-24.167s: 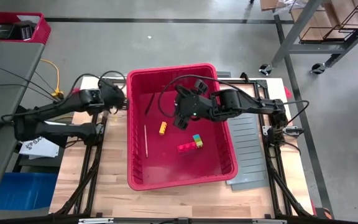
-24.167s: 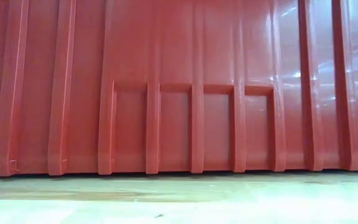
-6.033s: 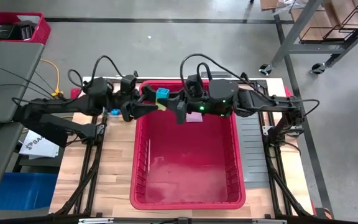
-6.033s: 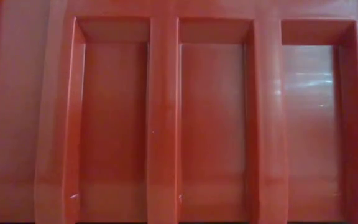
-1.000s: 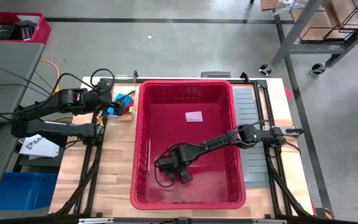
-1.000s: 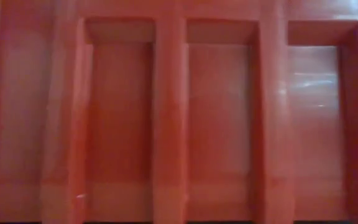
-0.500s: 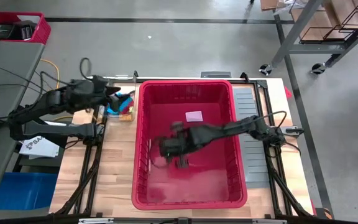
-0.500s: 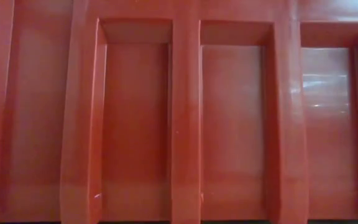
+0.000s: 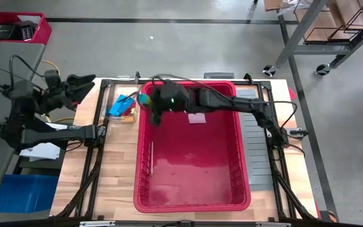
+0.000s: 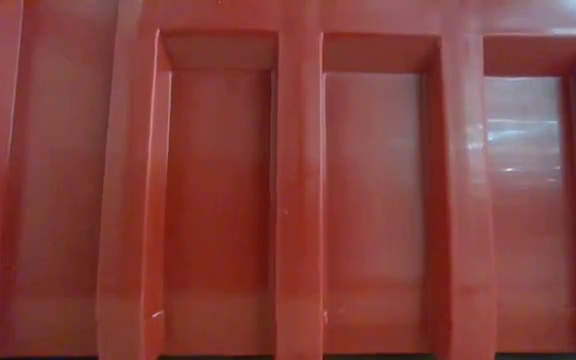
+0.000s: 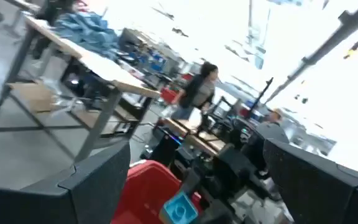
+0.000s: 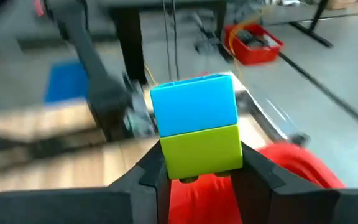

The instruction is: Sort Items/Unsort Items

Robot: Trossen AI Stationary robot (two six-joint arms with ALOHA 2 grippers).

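Observation:
My right gripper [image 9: 145, 101] hangs over the far left corner of the red bin [image 9: 232, 183], shut on a block that is blue on top [image 12: 194, 106] and green below [image 12: 201, 152]. Left of the bin, a small pile of items [image 9: 123, 107], blue, orange and red, lies on the wooden table. A thin stick [image 9: 150, 154] and a pale flat piece [image 9: 197, 118] lie on the bin floor. My left gripper [image 9: 87, 82] is drawn back past the table's far left corner, open and holding nothing. My right gripper pinches the block's green lower half [image 12: 229, 155] between its two fingers [image 12: 145, 180], one on each opposite side. The blue half stands up above the fingers. The block is upright and lifted clear of the bin and the table.
The bin takes up the middle of the table, and its wall [image 10: 298, 200] fills the low view. A grey slatted mat [image 9: 257, 139] lies to the right of the bin. Bare wood [image 9: 115, 176] shows to its left. People stand in the room beyond.
My right gripper has risen from the bin floor near the left wall and swung to the bin's far left corner, carrying the blue and green block clear. My left gripper has pulled back from the pile toward the table's left edge, rising and tipping up toward level.

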